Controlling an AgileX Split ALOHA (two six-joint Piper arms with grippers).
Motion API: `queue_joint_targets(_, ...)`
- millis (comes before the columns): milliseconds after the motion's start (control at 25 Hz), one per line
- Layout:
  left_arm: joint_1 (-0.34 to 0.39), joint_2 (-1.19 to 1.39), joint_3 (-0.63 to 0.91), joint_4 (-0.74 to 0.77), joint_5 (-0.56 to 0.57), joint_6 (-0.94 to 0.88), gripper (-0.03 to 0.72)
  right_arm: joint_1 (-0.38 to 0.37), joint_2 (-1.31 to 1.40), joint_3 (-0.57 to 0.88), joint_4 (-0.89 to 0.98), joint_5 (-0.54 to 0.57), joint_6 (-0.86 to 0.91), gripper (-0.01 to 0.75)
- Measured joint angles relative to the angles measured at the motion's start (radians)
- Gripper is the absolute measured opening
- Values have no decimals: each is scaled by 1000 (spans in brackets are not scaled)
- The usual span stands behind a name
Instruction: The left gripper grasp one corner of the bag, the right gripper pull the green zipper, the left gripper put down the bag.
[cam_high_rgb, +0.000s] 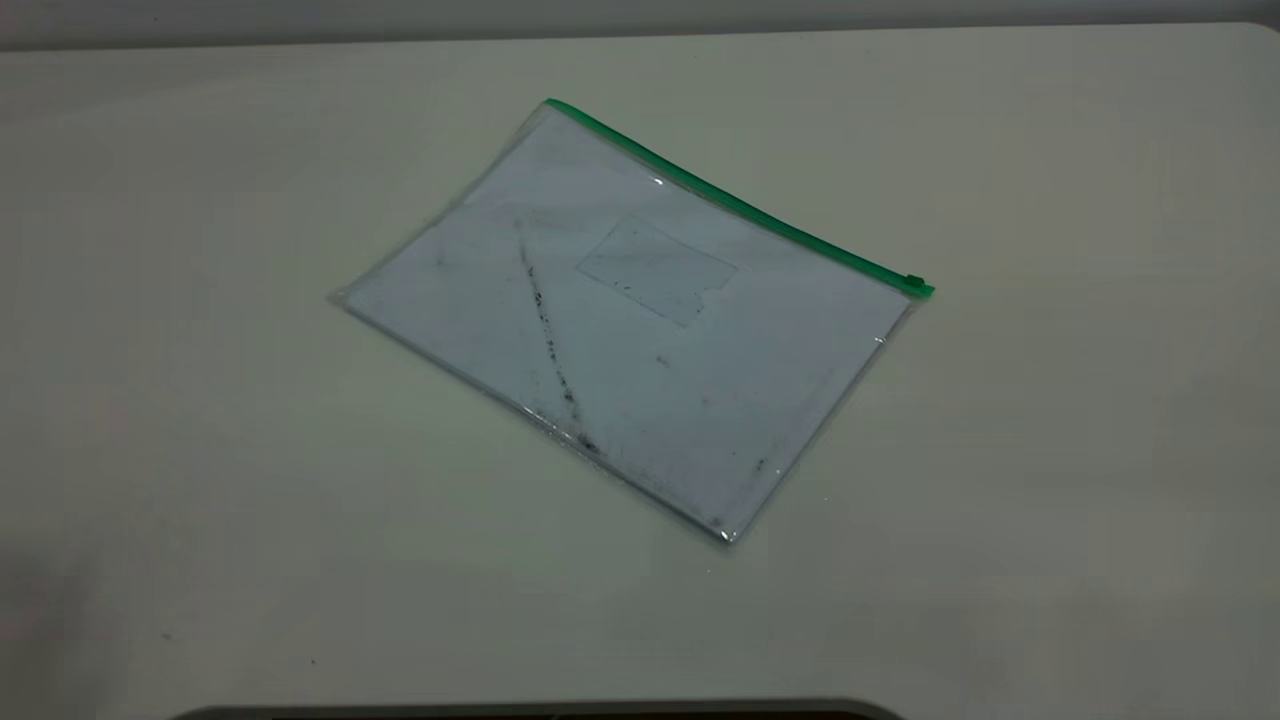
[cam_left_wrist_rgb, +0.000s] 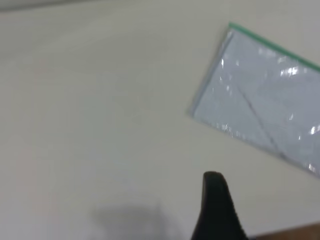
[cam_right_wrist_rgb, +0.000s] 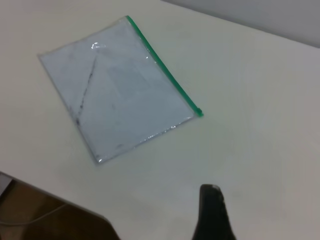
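We see one black finger tip of the left gripper (cam_left_wrist_rgb: 216, 210) and one of the right gripper (cam_right_wrist_rgb: 212, 212), each above bare table (cam_high_rgb: 1050, 450), well apart from the bag (cam_high_rgb: 640, 330); their opening we cannot tell. The bag lies flat mid-table, green zipper (cam_high_rgb: 735, 200) along its far edge, slider at the right end.

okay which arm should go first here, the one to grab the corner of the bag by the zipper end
Left. The bag lies flat, untouched, and its green-capped corner faces the left side. The left hand already sees that corner; the right hand sits nearer the slider end.
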Motion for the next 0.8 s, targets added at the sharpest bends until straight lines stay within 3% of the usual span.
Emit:
queue_joint_targets(360,0,-444,358,7,0,-24,567,0,-127,71,-73,30,61,565)
queue_joint_targets(800,0,-743,588,7,0,-43,567,73,-128,163,-180,-53,142,565)
